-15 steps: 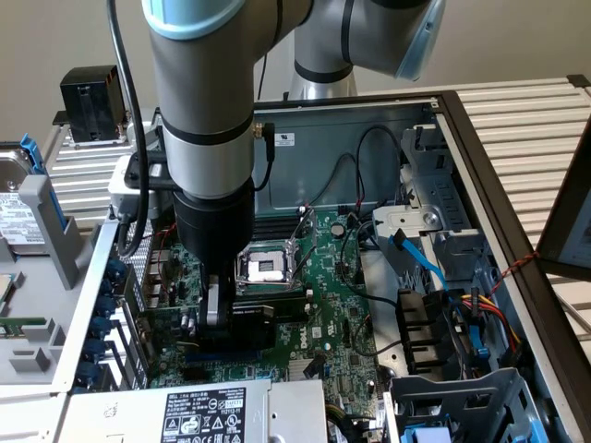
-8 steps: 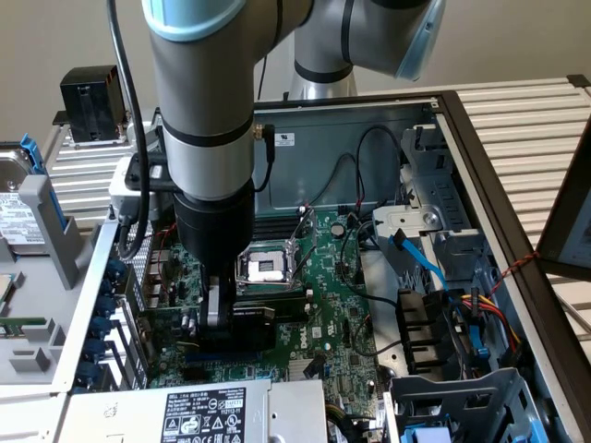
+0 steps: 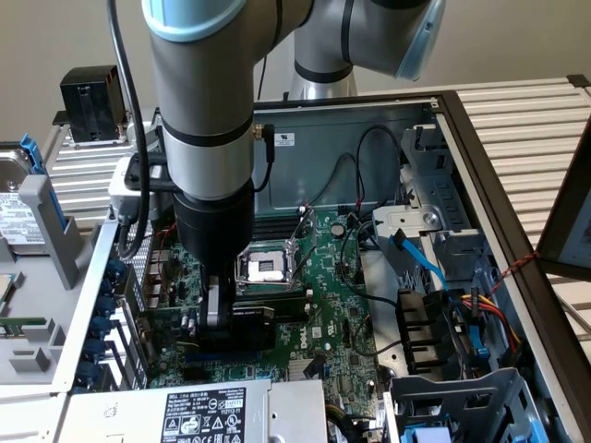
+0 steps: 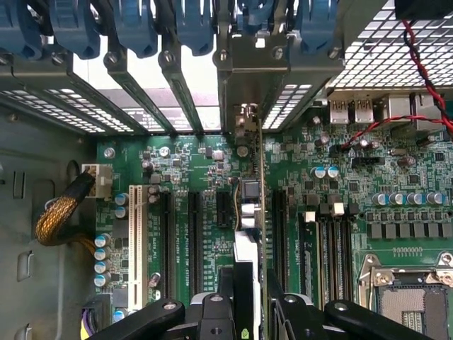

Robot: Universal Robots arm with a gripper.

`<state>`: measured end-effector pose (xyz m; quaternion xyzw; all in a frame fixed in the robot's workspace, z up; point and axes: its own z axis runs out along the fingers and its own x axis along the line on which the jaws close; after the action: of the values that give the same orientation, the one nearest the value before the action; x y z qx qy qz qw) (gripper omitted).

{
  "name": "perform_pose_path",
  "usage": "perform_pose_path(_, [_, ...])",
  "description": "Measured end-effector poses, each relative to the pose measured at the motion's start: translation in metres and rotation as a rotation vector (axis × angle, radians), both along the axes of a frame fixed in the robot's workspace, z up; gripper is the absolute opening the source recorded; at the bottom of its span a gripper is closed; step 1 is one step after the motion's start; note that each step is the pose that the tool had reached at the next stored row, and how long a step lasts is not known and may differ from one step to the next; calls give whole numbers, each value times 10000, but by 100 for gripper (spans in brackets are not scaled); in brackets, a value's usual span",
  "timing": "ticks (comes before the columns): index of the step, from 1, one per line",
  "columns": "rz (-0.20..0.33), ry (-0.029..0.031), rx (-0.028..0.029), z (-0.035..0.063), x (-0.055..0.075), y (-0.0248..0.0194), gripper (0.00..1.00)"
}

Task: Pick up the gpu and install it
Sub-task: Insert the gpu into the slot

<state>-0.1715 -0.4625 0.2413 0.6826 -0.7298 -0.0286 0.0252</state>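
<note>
The gpu (image 3: 273, 309) is a thin black card standing on edge over the green motherboard (image 3: 323, 318), just in front of the CPU socket (image 3: 266, 268). My gripper (image 3: 214, 318) reaches straight down into the open computer case and is shut on the card near its middle. The wrist view looks down the gpu (image 4: 245, 212) edge-on, lined up with a black expansion slot (image 4: 224, 209), with its metal bracket at the rear slot opening. The gripper (image 4: 244, 301) has a finger on each side of the card. I cannot tell whether the card's lower edge sits in the slot.
A white slot (image 4: 135, 237) and more black slots lie beside the card. Blue slot latches (image 4: 127, 28) line the case's rear wall. Drive cages and loose cables (image 3: 443, 277) crowd the exterior view's right. A power supply (image 3: 203, 411) sits in front, with a black heatsink block (image 3: 92, 101) outside the case.
</note>
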Motion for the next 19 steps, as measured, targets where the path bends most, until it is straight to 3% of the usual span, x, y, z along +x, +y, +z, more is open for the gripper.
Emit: perform_pose_path(19, [186,0,0,-3,-13,0,27])
